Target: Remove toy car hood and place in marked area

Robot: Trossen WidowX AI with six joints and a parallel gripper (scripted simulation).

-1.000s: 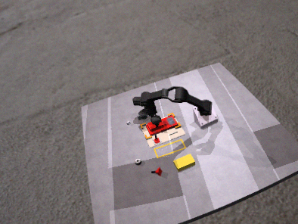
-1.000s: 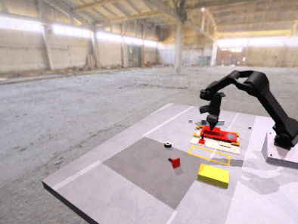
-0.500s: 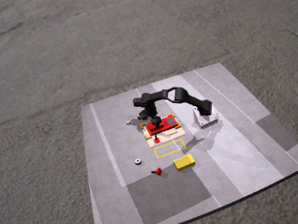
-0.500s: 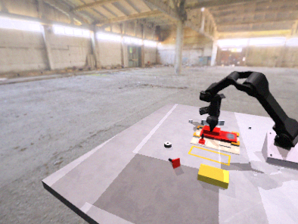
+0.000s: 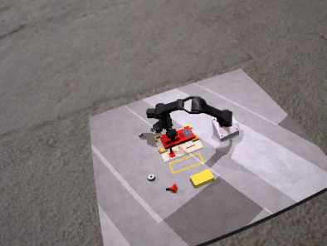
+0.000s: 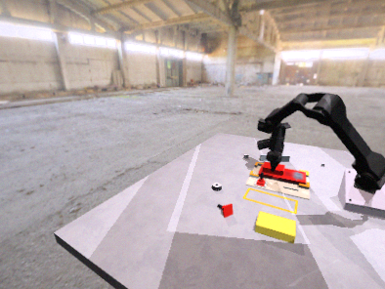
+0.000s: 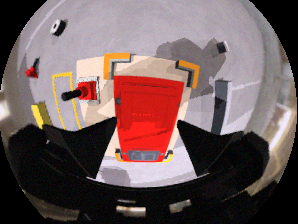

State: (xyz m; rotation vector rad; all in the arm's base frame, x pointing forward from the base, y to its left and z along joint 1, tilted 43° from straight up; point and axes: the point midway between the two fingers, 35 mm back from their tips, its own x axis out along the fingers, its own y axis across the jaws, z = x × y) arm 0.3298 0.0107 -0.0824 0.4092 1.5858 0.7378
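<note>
The red toy car [image 5: 190, 138] [image 6: 298, 177] sits on a beige board [image 5: 199, 145] [image 6: 303, 192] [image 7: 87, 66] between orange corner brackets. Its hood [image 6: 277, 168] [image 7: 150, 102] is the raised red panel at the end away from the grey window, and it is on the car. My gripper [image 5: 171, 135] [image 6: 275, 165] [image 7: 148, 121] is open and empty, pointing down over the car. In the wrist view its fingers stand on either side of the red body; their exact height is unclear. The marked area is a yellow outline [image 5: 187, 167] [image 6: 296, 207] [image 7: 62, 74] on the table beside the board.
A red piece with a black stem [image 5: 172, 154] [image 6: 261, 183] [image 7: 89, 91] stands on the board. A similar piece [image 5: 174, 189] [image 6: 228, 210], a wheel [image 5: 151, 177] [image 6: 216, 186] [image 7: 58, 27] and a yellow block [image 5: 202, 178] [image 6: 276, 226] lie on the table. A dark bar [image 7: 220, 105] lies on the board's other side.
</note>
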